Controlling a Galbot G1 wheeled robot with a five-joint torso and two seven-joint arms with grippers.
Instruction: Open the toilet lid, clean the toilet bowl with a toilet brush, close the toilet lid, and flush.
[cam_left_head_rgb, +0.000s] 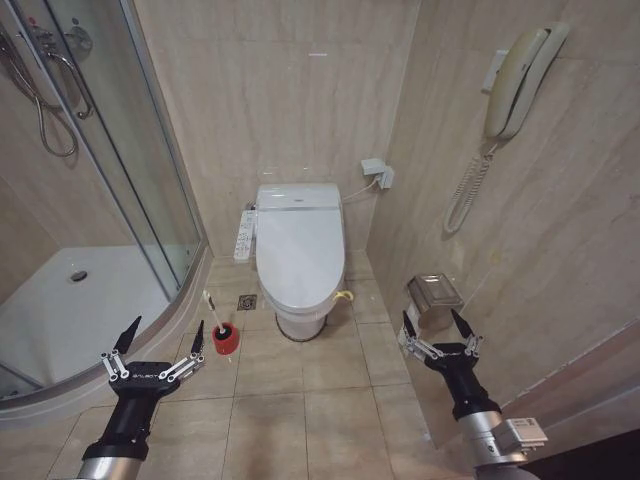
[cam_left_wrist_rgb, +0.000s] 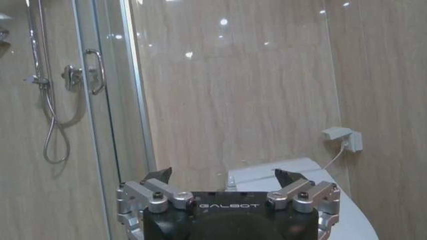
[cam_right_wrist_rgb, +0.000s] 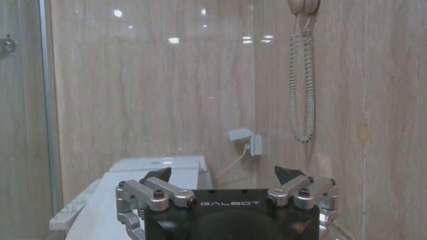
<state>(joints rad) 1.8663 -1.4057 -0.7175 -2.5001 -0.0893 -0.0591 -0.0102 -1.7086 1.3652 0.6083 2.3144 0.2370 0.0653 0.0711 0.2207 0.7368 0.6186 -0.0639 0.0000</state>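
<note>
The toilet lid (cam_left_head_rgb: 300, 250) lies shut, glossy white, with a yellow strap (cam_left_head_rgb: 345, 296) at its right rim; it hides the toilet bowl. The toilet brush (cam_left_head_rgb: 213, 314) stands by its thin white handle in a small red cup (cam_left_head_rgb: 226, 341) on the floor, left of the toilet. My left gripper (cam_left_head_rgb: 162, 332) hangs open just left of the cup, apart from the brush. My right gripper (cam_left_head_rgb: 437, 322) is open at the right, in front of the wall. In the wrist views the lid (cam_left_wrist_rgb: 313, 175) (cam_right_wrist_rgb: 157, 167) shows beyond the left gripper (cam_left_wrist_rgb: 225, 176) and right gripper (cam_right_wrist_rgb: 224, 174).
A glass shower enclosure (cam_left_head_rgb: 130, 180) with white tray (cam_left_head_rgb: 70, 310) fills the left. A control panel (cam_left_head_rgb: 244, 236) hangs beside the toilet. A wall phone (cam_left_head_rgb: 515, 80), a socket (cam_left_head_rgb: 376, 172) and a metal paper holder (cam_left_head_rgb: 434, 292) are on the right. Tiled floor (cam_left_head_rgb: 300, 400) lies ahead.
</note>
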